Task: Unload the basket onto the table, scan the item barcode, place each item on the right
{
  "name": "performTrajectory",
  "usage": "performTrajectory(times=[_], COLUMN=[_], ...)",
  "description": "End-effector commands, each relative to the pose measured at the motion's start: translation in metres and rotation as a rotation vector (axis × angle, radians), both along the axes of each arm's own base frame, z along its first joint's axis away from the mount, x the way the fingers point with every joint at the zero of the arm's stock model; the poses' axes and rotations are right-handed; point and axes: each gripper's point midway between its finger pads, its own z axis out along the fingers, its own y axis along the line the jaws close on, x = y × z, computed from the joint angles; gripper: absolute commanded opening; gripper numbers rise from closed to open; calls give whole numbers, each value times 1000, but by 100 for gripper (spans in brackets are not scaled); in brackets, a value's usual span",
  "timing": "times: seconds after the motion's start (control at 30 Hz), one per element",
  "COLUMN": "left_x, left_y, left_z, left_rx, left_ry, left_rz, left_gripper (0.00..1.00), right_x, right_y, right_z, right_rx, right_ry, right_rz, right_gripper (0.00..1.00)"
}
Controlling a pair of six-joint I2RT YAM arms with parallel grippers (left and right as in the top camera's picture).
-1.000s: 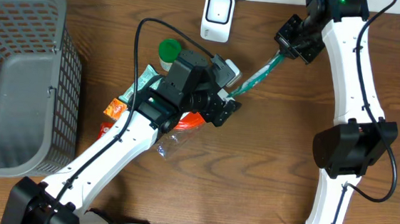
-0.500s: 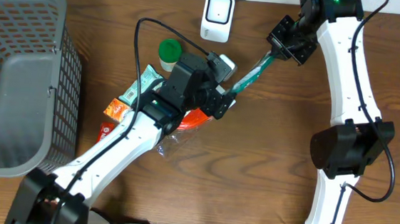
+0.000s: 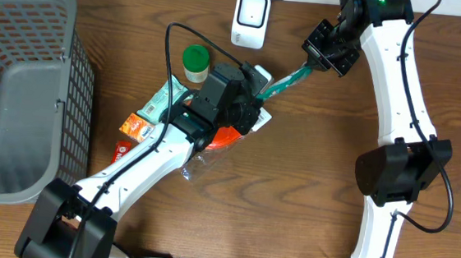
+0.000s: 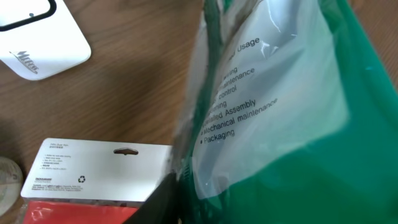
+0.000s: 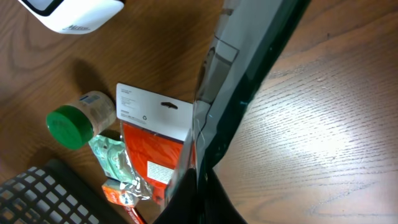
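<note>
Your right gripper (image 3: 317, 60) is shut tight on one end of the green bag (image 3: 288, 80), up near the far edge of the table (image 3: 308, 193).

The bag slants from that gripper toward the middle of the table. Its other end is right at your left gripper (image 3: 259, 105). You cannot tell if the left gripper is pinching the bag, because the bag fills that camera and hides the fingers. The white scanner (image 3: 250, 18) sits at the far edge of the table, near the bag but apart from it. By your left arm are a jar with a green lid (image 3: 195, 60) and a white and orange card pack (image 5: 152, 143). The gray basket (image 3: 19, 88) stands at the left edge.
</note>
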Motion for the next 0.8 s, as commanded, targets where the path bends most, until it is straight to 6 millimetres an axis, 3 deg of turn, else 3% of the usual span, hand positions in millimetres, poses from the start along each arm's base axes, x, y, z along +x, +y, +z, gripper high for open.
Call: performTrajectory(times=[0.0, 0.1, 0.57, 0.67, 0.73, 0.77], left_x=[-1, -1, -1, -1, 0, -1], left_y=[1, 1, -1, -1, -2, -2], left_z=[-8, -8, -6, -6, -5, -4], left_rx=[-13, -23, -62, -77, -87, -95], left_ry=[40, 51, 85, 101, 106, 110], left_rz=[20, 29, 52, 66, 73, 75], left_gripper=[19, 8, 7, 7, 7, 7], right_x=[2, 0, -4, -5, -5, -5], right_y=[1, 1, -3, -4, -4, -4], right_z=[2, 2, 0, 0, 0, 0], right_rx=[-5, -10, -34, -37, -39, -39], right_ry=[-15, -11, 2, -2, -4, -6], right_rz=[23, 34, 52, 70, 80, 87], right_gripper=[2, 2, 2, 10, 21, 31])
